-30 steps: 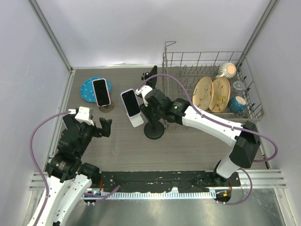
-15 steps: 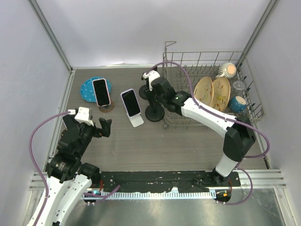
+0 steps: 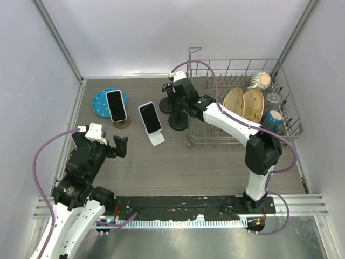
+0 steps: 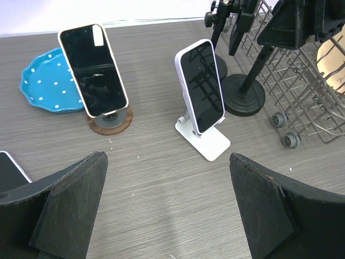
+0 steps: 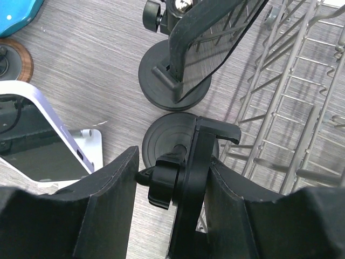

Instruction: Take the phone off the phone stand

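A phone in a white case (image 3: 150, 117) leans on a white folding stand (image 3: 157, 138) mid-table; it also shows in the left wrist view (image 4: 202, 86). A second phone in a pink case (image 3: 115, 105) stands on a round wooden stand (image 3: 122, 124). My left gripper (image 3: 121, 145) is open and empty, high over bare table in front of both phones (image 4: 170, 216). My right gripper (image 3: 178, 105) is shut on the clamp head of an empty black stand (image 5: 188, 178), whose round base (image 3: 179, 122) sits on the table by the rack.
A second empty black stand (image 3: 167, 105) is just behind the held one. A wire dish rack (image 3: 242, 70) with plates and cups fills the back right. A blue dotted plate (image 3: 99, 101) lies back left. Another phone's corner (image 4: 8, 167) shows at the left wrist view's edge.
My right gripper has carried the black stand from mid-table back toward the rack, next to the other black stand. The left arm and both phones have not moved.
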You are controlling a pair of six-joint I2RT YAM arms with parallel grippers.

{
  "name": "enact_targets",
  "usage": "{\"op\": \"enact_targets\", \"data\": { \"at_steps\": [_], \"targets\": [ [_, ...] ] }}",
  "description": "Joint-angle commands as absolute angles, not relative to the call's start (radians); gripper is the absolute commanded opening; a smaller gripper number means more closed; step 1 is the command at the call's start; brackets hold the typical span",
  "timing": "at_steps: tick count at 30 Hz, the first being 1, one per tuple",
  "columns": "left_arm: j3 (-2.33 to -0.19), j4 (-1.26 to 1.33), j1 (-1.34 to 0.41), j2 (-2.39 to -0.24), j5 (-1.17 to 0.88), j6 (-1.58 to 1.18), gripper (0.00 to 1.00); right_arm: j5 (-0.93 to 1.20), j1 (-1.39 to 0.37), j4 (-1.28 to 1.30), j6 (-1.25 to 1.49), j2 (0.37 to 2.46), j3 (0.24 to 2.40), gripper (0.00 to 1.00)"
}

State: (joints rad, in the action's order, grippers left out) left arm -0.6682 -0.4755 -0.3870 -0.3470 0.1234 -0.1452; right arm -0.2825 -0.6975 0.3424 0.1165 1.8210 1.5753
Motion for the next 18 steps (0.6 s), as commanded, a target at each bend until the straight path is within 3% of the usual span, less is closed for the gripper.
{"op": "enact_targets", "data": {
  "at_steps": [1,2,5,8,13,18],
  "targets": [
    [-0.664,-0.442,-0.396,-0.336,0.137,-0.141,1.00,-0.345,-0.664,0.313,0.144,1.809,1.643,0.28],
    [-0.664,-0.442,-0.397,-0.333,0.137,-0.140,1.00,-0.341,-0.663,0.317,0.150,1.806,1.644,0.40],
    [-0.664,-0.442,-0.399,-0.331,0.137,-0.140,1.00,-0.311,-0.664,0.327,0.176,1.793,1.657,0.61],
    [-0.664,-0.443,-0.400,-0.328,0.138,-0.138,1.00,-0.299,-0.664,0.354,0.202,1.787,1.686,0.76],
    [-0.664,-0.445,-0.402,-0.319,0.140,-0.138,1.00,-0.325,-0.664,0.390,0.242,1.786,1.732,0.86],
    [-0.663,-0.446,-0.403,-0.316,0.140,-0.138,1.00,-0.426,-0.663,0.391,0.298,1.770,1.758,0.87]
  ]
}}
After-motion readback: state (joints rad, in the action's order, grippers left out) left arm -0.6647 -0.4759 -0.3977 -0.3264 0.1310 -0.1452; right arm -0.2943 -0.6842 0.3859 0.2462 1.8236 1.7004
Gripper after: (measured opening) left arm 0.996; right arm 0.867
